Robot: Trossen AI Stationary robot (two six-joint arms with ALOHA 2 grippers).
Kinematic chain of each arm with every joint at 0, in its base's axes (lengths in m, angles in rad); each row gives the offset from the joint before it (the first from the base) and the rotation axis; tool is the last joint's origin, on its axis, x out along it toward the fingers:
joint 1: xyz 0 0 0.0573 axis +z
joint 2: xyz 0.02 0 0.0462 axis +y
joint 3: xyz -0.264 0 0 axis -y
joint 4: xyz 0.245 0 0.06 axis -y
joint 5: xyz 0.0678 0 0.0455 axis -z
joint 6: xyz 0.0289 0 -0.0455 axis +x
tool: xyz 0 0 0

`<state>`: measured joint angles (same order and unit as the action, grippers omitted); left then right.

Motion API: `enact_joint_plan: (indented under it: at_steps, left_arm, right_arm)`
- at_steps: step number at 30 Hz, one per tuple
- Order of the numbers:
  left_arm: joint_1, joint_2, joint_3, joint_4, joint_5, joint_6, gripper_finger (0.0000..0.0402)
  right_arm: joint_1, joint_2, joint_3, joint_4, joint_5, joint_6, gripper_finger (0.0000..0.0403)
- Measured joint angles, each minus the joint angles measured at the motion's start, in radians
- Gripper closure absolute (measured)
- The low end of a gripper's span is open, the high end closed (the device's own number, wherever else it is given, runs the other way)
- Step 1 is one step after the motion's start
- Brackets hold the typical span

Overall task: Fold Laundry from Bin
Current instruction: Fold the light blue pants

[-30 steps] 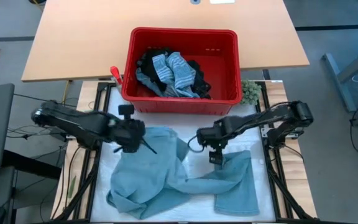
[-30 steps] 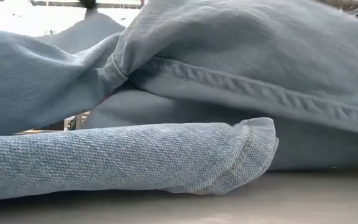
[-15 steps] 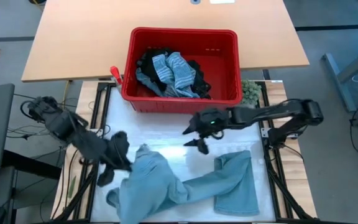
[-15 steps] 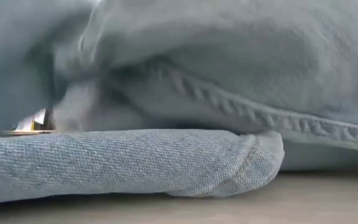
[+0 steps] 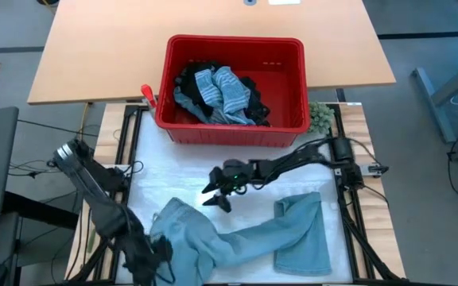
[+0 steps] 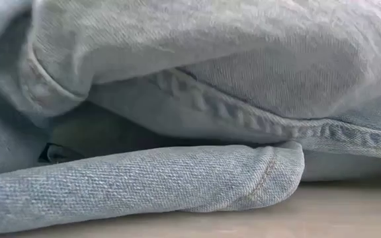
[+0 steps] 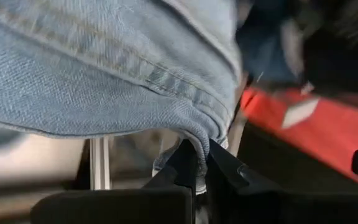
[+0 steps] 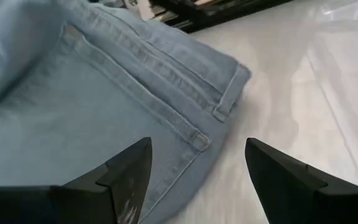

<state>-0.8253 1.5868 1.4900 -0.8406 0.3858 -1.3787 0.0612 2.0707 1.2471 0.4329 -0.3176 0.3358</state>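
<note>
Light blue jeans point(image 5: 245, 238) lie bunched on the white mat, and they fill the low view point(image 6: 177, 178). My left gripper point(image 5: 153, 256) is at their near-left end, by the table's near edge, shut on the denim. My right gripper point(image 5: 215, 193) hovers open just above the mat, beside the far edge of the jeans. Its fingers point toward a belt-looped waistband point(image 8: 197, 138) without touching it. The red bin point(image 5: 165, 79) stands at the far side, with striped and black laundry point(image 5: 221, 91) inside it. My left gripper pinches a stitched, seamed edge of the jeans point(image 7: 194, 140) between its two shut fingers, at the garment's near-left end. The fingers slant down. The denim spreads away from the hold, and the rest of the jeans lies on the mat.
A small green fuzzy lump point(image 5: 320, 117) sits by the bin's right near corner. A red-handled tool point(image 5: 147, 95) lies by the bin's left side. Bare white mat point(image 5: 173, 163) shows between the bin and the jeans. A tan tabletop point(image 5: 102, 48) lies beyond.
My left gripper has swung toward the table's near-left corner, rolling as it went, and has dragged the wide upper part of the jeans with it into a bunch. The folded leg at the right stayed put. My right gripper, still open, has moved left and tipped closer to level.
</note>
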Motion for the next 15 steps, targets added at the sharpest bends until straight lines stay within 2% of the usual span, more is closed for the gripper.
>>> enact_joint_plan:
  at_steps: [3, 8, 12, 15]
  left_arm:
    - [-0.024, 0.051, -0.002, -0.003, 0.08, -0.047, 0.0401]
    - [-0.055, 0.087, -0.002, -0.001, 0.089, -0.084, 0.0401]
    - [-0.065, 0.085, -0.001, 0.003, 0.083, -0.123, 0.0401]
    - [-0.072, 0.085, -0.001, 0.002, 0.08, -0.121, 0.0401]
  right_arm:
    - [0.02, 0.094, 0.091, -0.005, -0.036, -0.002, 0.0117]
    - [0.039, 0.213, 0.264, -0.029, -0.133, 0.015, 0.0117]
    - [0.049, 0.295, 0.392, -0.095, -0.127, -0.016, 0.0117]
    - [0.056, 0.345, 0.479, -0.174, -0.082, -0.063, 0.0117]
